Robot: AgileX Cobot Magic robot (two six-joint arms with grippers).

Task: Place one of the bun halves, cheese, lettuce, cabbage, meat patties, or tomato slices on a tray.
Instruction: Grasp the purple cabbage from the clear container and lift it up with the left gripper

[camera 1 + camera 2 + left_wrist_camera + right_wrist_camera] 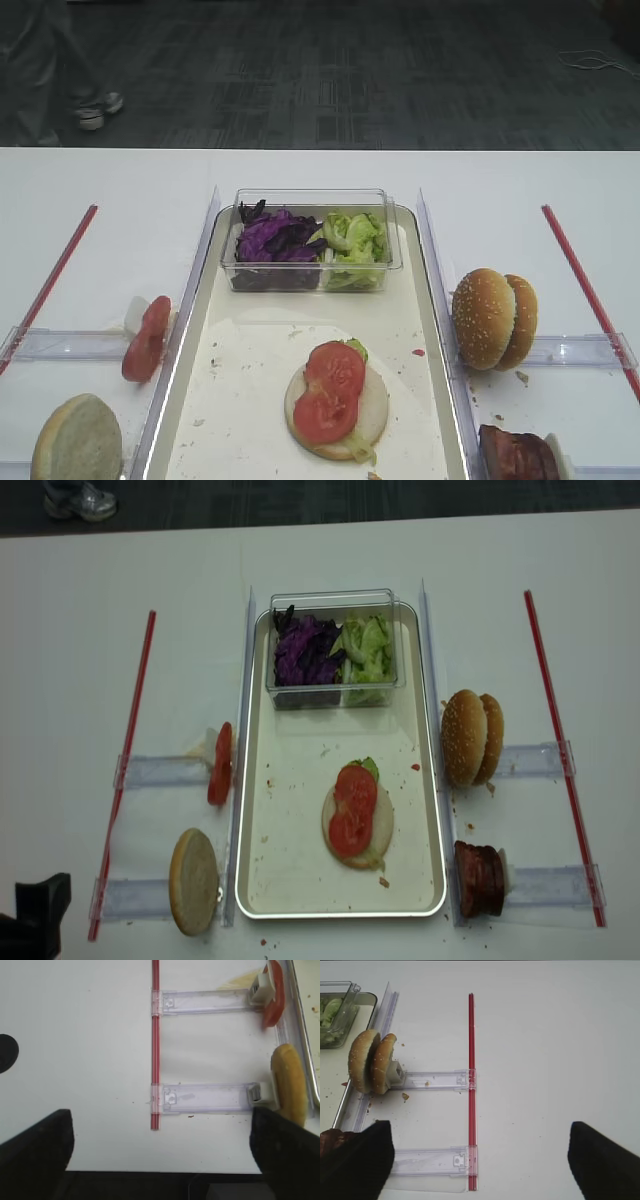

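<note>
The tray (240,395) lies in the middle of the table. On it a pale bun half (375,402) carries lettuce and two tomato slices (330,390). A clear tub holds purple cabbage (272,238) and green lettuce (355,238). Left of the tray stand a tomato slice (274,995) and a bun half (289,1082) on edge. To the right are two sesame bun halves (371,1062) and meat patties (478,878). My left gripper (160,1155) is open over bare table near the front edge. My right gripper (480,1160) is open, empty, right of the patties.
Red strips (50,285) (585,290) run along both sides of the table. Clear plastic holders (205,1099) (432,1079) reach from them toward the tray. The table's front edge (160,1172) is just below my left fingers. Crumbs speckle the tray floor.
</note>
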